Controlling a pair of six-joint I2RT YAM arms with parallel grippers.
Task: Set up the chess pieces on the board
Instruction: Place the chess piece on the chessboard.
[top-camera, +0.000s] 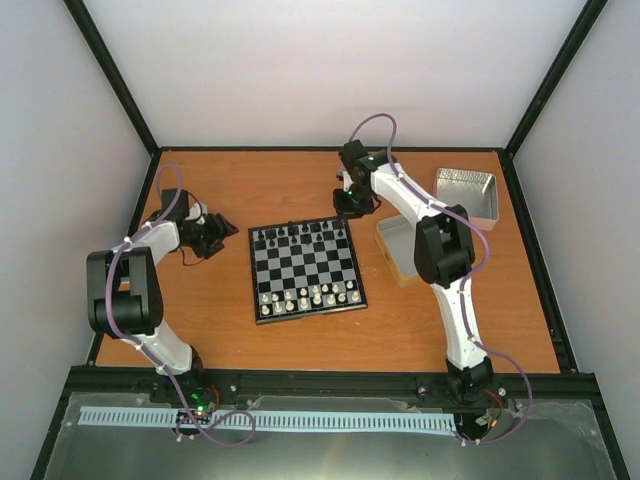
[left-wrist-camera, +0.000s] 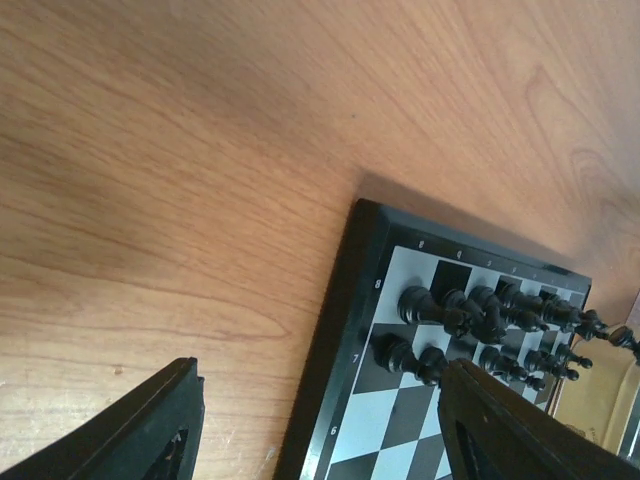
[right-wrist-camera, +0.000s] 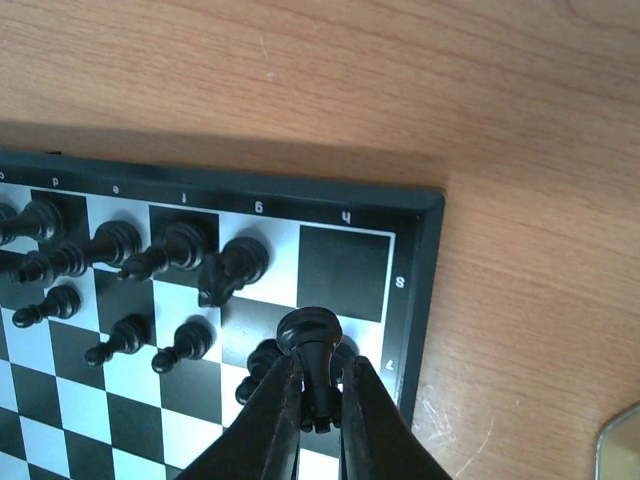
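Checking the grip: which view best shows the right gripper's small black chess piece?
Right wrist: the small black chess piece is close-up, pinched by the right gripper. Top external: too small to discern. Left wrist: not identifiable.

My top camera sits high behind my bases, looking down from far off. My left wrist camera looks past my left gripper (left-wrist-camera: 320, 385) at a corner of the board (left-wrist-camera: 338, 330) ahead. My right wrist camera hangs close over the corner under my right gripper (right-wrist-camera: 322, 378). All three share the black chess pieces (left-wrist-camera: 420, 303).
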